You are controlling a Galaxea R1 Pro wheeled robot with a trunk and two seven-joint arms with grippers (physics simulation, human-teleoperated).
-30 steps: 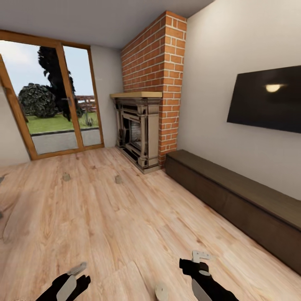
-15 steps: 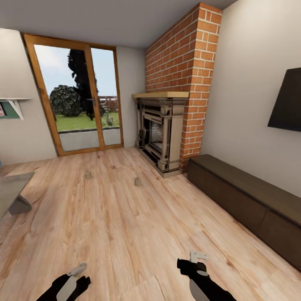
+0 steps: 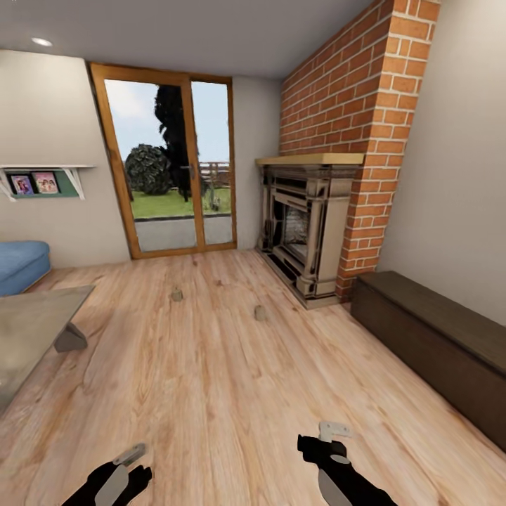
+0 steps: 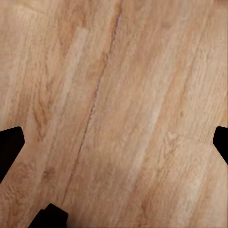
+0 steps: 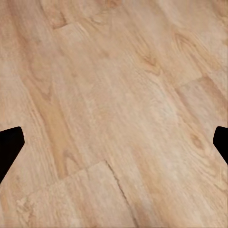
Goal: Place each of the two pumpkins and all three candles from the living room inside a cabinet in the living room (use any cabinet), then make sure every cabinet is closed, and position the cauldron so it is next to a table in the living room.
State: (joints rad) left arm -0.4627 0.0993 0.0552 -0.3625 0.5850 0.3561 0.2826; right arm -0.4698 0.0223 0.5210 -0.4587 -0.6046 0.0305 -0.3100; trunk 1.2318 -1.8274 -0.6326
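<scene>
Grey-beige candles, two of them point(image 3: 176, 294) point(image 3: 261, 313), sit loose on the floor point(image 3: 211, 393) ahead of you, well apart; cabinet point(image 3: 436, 344) shut along the right wall; both grippers, left point(image 4: 114, 142) and right point(image 5: 114, 142), spread wide and empty, carried low for travel.

Two candles point(image 3: 176, 295) point(image 3: 261, 313), one table point(image 3: 28, 330), one cabinet point(image 3: 436, 344), one fireplace point(image 3: 306, 232).

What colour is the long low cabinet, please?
Dark brown wood, clearest in the head view: the cabinet.
</scene>
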